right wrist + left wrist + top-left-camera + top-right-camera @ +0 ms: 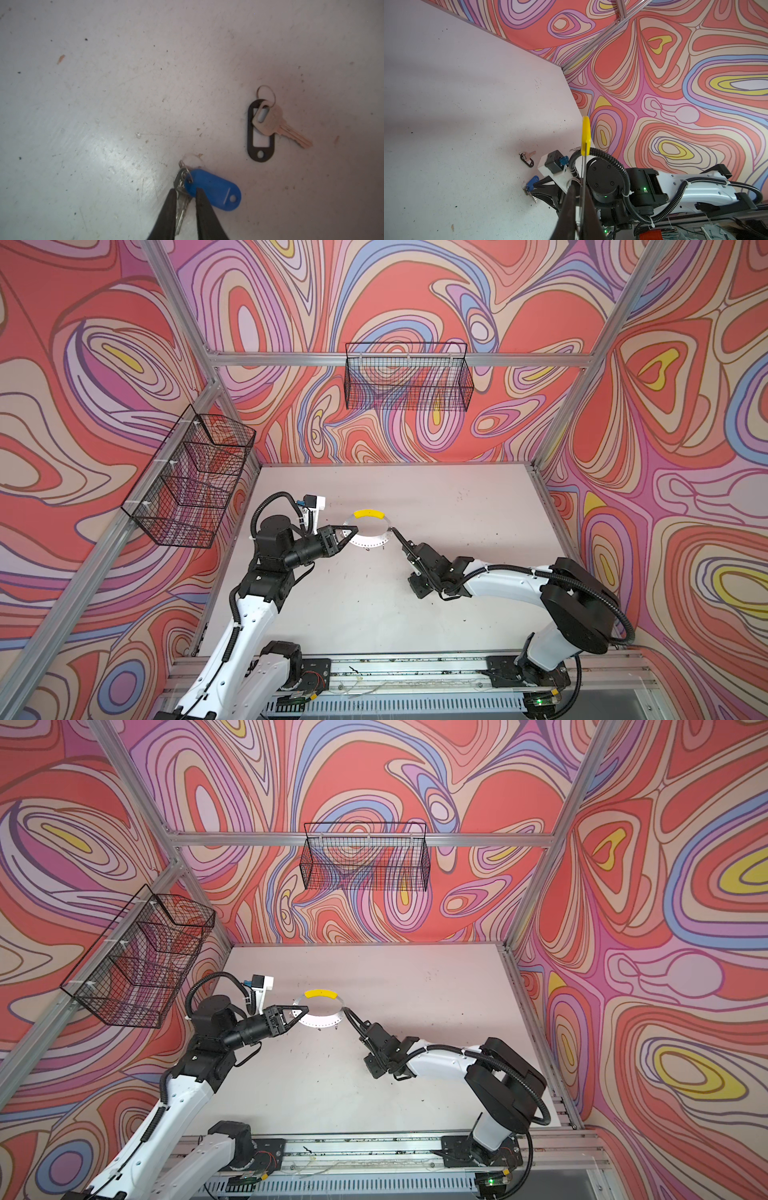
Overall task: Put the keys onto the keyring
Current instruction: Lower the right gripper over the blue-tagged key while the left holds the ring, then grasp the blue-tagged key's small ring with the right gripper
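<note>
The left gripper [579, 197] is clamped hard on the keyring [371, 543]. Its two black wedge-shaped fingers [568, 214] press on either face of the thin metal band, which the left wrist view shows edge-on as a hairline. In both top views this grip sits at the ring's 9 o'clock. A smooth yellow sleeve [368, 514] wraps the arc at 12 o'clock. From about 4 to 8 o'clock the pale grey band is flat and matte, punched with a row of small round holes near its outer edge. The right gripper [186, 191] has its tips at the ring's 3 o'clock rim in both top views, where the keys themselves are hidden. Its slim black fingers [166, 209] stand a narrow gap apart, with the blade of the blue-tagged key [181, 207] lying lengthwise between them. One finger touches the blade's edge and the other overlaps the rim of the tag. Whether they actually pinch the key I cannot tell. That key is dull silver with a toothed blade, joined by a thin wire split ring [188, 172] to a glossy oval blue tag [216, 193] with a small round hole at its far end. Near it but apart, the black-tagged key [272, 122] lies flat on the table [104, 104], its head resting over an oval black tag [250, 133] with a rectangular window. The tabletop is pale, scuffed and speckled with dark crumbs. Black wire baskets [409, 381] hang on the patterned walls, at 12 and 10 o'clock from the table.
</note>
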Motion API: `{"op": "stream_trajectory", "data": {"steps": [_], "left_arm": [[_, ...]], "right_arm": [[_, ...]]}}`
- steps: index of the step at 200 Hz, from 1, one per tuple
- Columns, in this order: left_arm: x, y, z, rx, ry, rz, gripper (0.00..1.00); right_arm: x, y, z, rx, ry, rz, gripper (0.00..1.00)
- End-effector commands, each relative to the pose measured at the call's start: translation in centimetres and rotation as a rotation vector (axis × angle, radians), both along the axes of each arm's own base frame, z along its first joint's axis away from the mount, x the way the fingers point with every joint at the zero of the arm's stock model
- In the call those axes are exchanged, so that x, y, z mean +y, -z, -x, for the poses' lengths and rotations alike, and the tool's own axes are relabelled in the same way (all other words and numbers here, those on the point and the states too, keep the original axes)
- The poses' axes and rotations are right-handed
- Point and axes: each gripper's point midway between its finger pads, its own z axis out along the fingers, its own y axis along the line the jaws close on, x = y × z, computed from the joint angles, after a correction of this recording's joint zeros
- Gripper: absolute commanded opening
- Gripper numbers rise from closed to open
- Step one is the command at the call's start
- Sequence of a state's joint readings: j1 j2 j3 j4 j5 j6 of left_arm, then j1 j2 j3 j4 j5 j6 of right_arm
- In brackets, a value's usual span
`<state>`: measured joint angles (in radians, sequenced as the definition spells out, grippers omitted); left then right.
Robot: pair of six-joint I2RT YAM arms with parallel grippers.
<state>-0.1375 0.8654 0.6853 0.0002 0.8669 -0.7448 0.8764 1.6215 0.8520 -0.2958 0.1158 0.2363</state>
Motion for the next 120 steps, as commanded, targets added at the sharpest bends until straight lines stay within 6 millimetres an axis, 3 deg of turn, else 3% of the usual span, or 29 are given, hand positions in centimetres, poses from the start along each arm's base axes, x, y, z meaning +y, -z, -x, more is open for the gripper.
{"op": "stream_trajectory", "data": {"steps": [1, 46, 120], "left_arm": [[-0.05, 0.20, 0.21, 0.000, 0.005, 0.002, 0.00], [-0.13, 0.38, 0.08, 0.008, 0.010, 0.005, 0.00], [-0.11, 0.61, 0.02, 0.014, 0.007, 0.004, 0.00]], "right_arm": [[0.14, -0.38, -1.09, -0.025, 0.002, -0.005, 0.21], [0.22, -0.21, -1.55, -0.014, -0.006, -0.018, 0.23], [0.55, 0.12, -1.69, 0.001, -0.022, -0.034, 0.18]]}}
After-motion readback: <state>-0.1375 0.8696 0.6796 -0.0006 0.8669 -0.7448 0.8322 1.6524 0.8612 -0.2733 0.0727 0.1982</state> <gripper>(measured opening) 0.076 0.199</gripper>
